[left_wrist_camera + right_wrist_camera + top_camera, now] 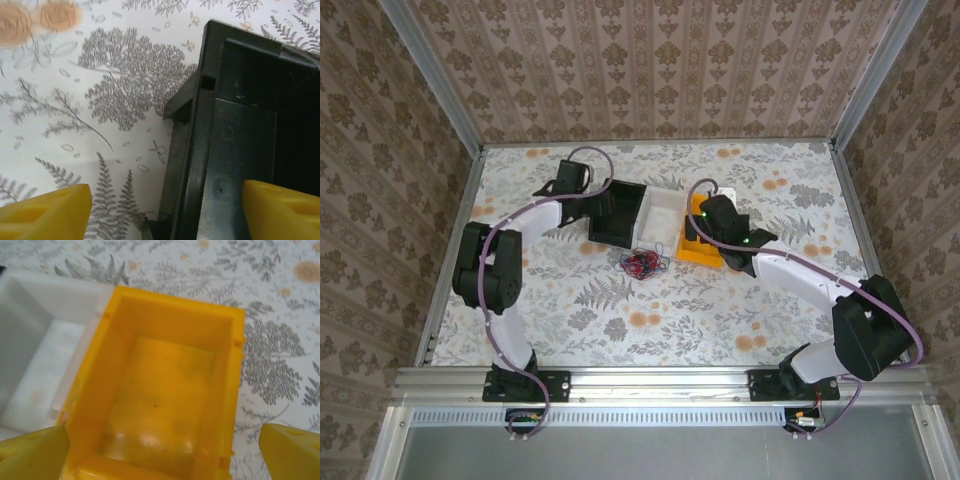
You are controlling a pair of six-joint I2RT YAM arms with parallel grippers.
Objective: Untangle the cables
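The cables lie in a small red, dark and blue tangle on the flowered worktop, just in front of three bins standing in a row: a black bin on the left, a white bin in the middle and a yellow bin on the right. The left fingers are spread wide and hold nothing, one over the worktop and the other over the inside of the black bin, straddling its wall. The right fingers are also wide and empty, hanging over the yellow bin, whose side touches the white bin. Both arms are apart from the cables.
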